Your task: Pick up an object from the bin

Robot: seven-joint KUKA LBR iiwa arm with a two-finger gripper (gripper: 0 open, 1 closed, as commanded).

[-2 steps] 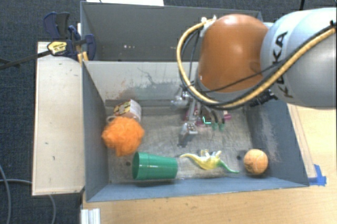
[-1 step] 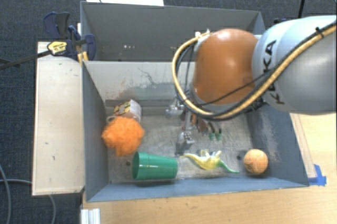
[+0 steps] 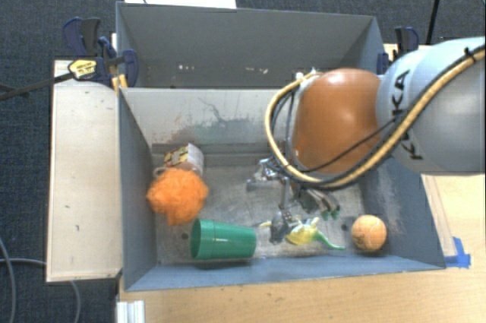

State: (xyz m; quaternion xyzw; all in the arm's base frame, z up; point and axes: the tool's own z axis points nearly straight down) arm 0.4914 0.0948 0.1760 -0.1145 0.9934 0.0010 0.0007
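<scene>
Thing nearest the hand: a small yellow-green piece point(image 3: 310, 235), crumpled or leaf-like in look, lying on the bin point(image 3: 250, 40) floor near the front wall, right of centre.
Neighbours: a green cup point(image 3: 222, 240) on its side just to its left and a tan ball point(image 3: 368, 232) near it on the right. A fuzzy orange ball point(image 3: 177, 194) sits well apart at the left.
Likely handling: you should expect the yellow-green piece to be light and thin, probably soft plastic or foil that gives under a pinch. It is low to the floor, so it may slide away, not lift.
Where to hold: take it across its bunched yellow middle, not the thin green tail that points right.
Hand point(image 3: 279, 229): down low in the bin, just left of the yellow-green piece and possibly touching it. You cannot tell from here whether it is apart or together, and nothing can be made out clamped in it.
Arm pose: the arm point(image 3: 440, 116) reaches in from the right, with its orange cover point(image 3: 334, 120) and looped cables above the hand, wrist pointing steeply down.
</scene>
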